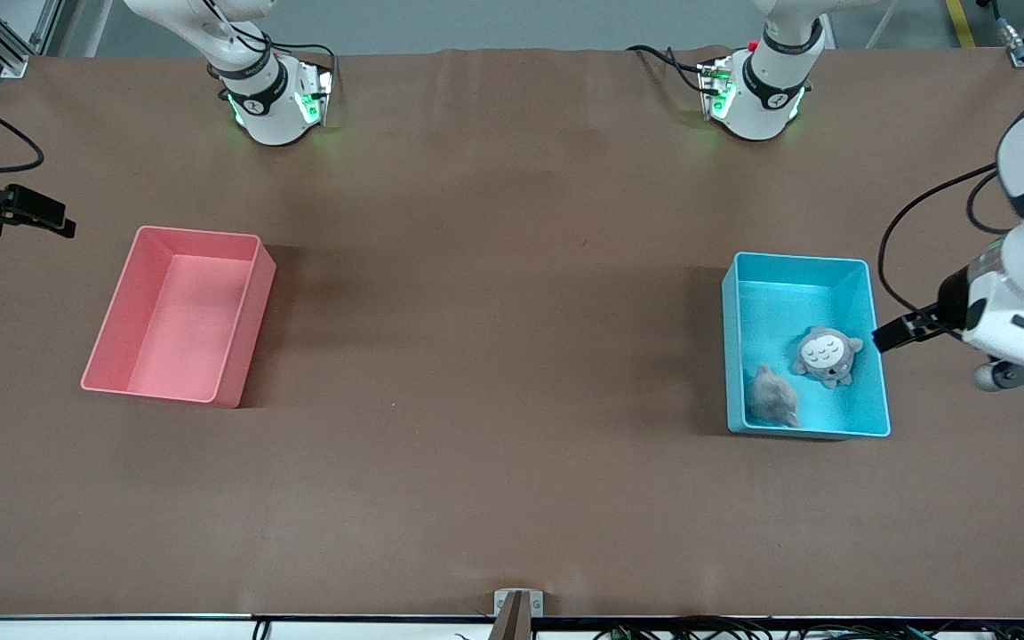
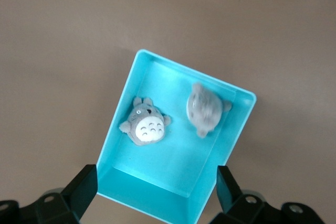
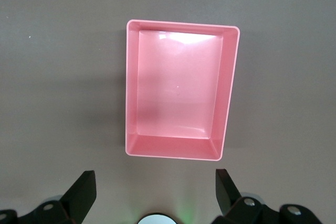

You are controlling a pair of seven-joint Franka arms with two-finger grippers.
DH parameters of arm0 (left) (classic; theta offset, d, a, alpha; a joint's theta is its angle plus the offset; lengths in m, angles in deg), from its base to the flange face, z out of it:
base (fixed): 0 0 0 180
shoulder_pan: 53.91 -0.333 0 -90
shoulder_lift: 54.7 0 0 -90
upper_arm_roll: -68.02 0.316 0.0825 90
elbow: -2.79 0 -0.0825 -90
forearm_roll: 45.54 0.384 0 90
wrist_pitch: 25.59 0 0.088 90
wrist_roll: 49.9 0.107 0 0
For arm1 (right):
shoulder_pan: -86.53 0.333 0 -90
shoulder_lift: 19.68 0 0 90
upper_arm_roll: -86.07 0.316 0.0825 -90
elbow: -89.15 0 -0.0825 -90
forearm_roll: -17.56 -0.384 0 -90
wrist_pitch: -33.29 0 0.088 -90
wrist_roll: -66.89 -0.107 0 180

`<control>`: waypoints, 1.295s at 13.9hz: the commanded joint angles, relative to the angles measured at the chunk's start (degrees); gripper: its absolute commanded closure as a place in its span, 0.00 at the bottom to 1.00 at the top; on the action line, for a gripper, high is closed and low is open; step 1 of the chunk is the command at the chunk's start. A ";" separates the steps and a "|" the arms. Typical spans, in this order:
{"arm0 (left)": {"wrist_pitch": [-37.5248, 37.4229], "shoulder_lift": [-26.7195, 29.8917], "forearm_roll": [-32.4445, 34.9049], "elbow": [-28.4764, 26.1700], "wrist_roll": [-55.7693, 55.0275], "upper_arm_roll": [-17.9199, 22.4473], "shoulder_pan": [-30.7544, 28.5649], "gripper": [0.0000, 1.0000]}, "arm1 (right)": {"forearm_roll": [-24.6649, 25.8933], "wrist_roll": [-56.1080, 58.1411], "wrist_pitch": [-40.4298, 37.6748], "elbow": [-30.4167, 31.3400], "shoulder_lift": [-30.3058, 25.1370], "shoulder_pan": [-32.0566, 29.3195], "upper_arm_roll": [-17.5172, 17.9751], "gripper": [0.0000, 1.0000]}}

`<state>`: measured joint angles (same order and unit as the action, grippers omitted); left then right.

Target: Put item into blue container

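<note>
Overhead now: my left gripper (image 2: 155, 192) hangs in the air over the blue container (image 1: 873, 356), at the left arm's end of the table. Fingers spread wide, nothing between them; through the left wrist view I look straight down past both black fingertips (image 2: 84, 184) into the bin.

Blue container sits flat on the brown table (image 1: 494, 356), upright. Two small plush toys lie on its floor. One is a grey round plush with a white belly (image 1: 826, 356), belly up, face showing, resting close to the wall on the left arm's side. The second is a plain grey plush (image 1: 772, 397), lying nearer to the front camera than the first, close against the wall toward the middle of the table. The two are just beside each other; whether they touch I cannot tell. Second one looks blurred in the left wrist view (image 2: 205, 109).

My right gripper (image 3: 155, 192) waits, also wide and empty, up in the air over the table beside the pink bin (image 1: 176, 313). Pink bin stands at the right arm's end of the table, well apart from the blue one, with only bare pink floor showing inside.
</note>
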<state>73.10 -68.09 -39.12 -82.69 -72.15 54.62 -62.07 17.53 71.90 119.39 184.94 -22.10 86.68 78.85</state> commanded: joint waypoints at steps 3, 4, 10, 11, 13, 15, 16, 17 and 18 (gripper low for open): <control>-11.93 -0.41 0.69 8.57 1.33 -2.58 1.31 0.00 | 0.28 0.18 1.43 3.09 -4.35 -0.24 0.01 0.00; -12.28 0.81 0.78 8.57 1.34 -3.37 1.05 0.00 | 0.29 0.18 2.13 3.09 -4.53 -0.24 0.01 0.00; -19.13 8.90 -0.01 8.14 12.01 -3.55 0.87 0.00 | 0.20 0.18 1.87 2.74 -6.55 -0.06 0.36 0.00; -19.32 9.95 -0.36 7.87 15.97 -3.03 0.87 0.00 | 0.11 0.18 1.79 2.48 -6.55 -0.06 0.36 0.00; -18.97 13.89 -2.90 3.86 18.99 0.38 1.65 0.00 | 0.11 0.18 1.61 2.56 -6.99 -0.06 0.36 0.00; -17.74 18.64 -4.57 -2.12 19.18 4.86 5.07 0.00 | 0.11 0.10 1.09 2.47 -6.91 -0.06 0.36 0.00; -17.74 20.06 -4.58 -4.06 19.09 7.06 7.35 0.00 | 0.11 0.10 0.56 2.47 -6.90 -0.06 0.36 0.00; -17.74 20.85 -4.75 -5.21 19.00 9.08 8.85 0.00 | 0.11 0.10 0.12 2.39 -6.90 -0.06 0.44 0.00; -17.74 21.12 -4.84 -5.92 19.09 10.32 10.00 0.00 | 0.02 0.10 -0.58 2.21 -6.90 0.03 0.45 0.00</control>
<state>53.96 -50.38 -43.12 -83.87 -53.88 62.12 -54.60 17.54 71.90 119.55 185.86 -27.40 86.66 78.97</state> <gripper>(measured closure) 0.000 0.000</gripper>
